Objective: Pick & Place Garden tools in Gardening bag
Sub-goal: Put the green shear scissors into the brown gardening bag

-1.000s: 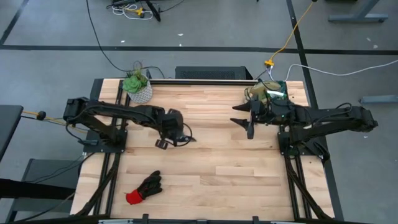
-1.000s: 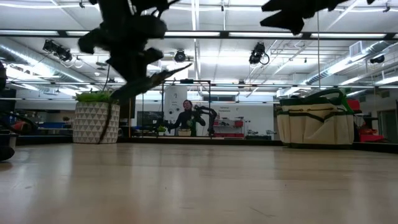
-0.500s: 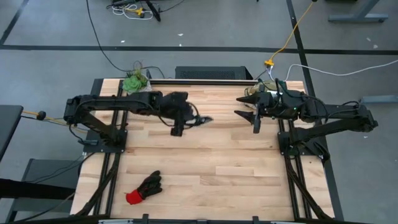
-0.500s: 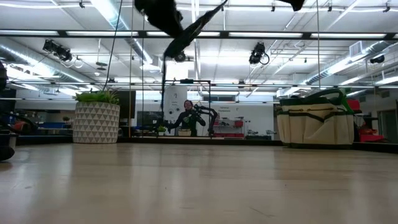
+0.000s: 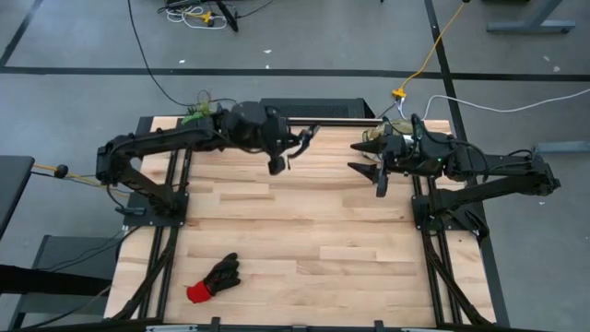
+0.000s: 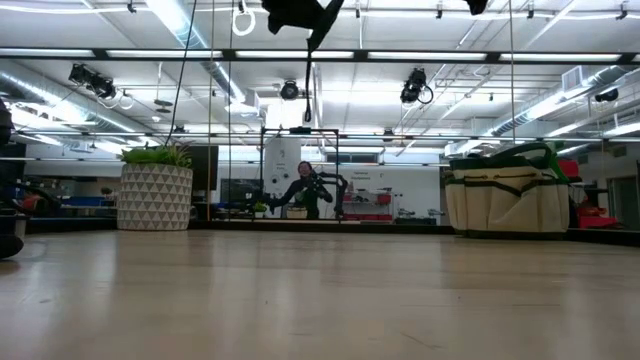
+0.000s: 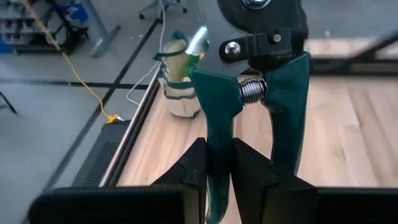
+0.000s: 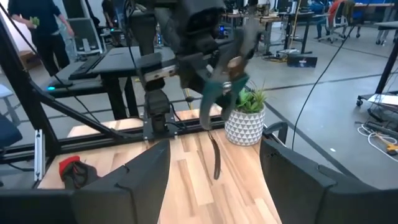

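Open workshop behind pale wood table (image 5: 304,231), left fingers (image 7: 249,180) clamping green-handled shears (image 7: 214,124) — right fingers (image 8: 292,180) wide, empty.

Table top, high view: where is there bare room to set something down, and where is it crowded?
The wide wooden middle of the table is bare, bordered by the black glove at the near left corner. The far edge is crowded: the left gripper holding the pruning shears, the right gripper, the gardening bag.

The middle of the desk (image 5: 304,221) is left bare; room is taken only by a glove (image 5: 213,278), a plant pot (image 6: 155,197) and a bag (image 6: 507,198).
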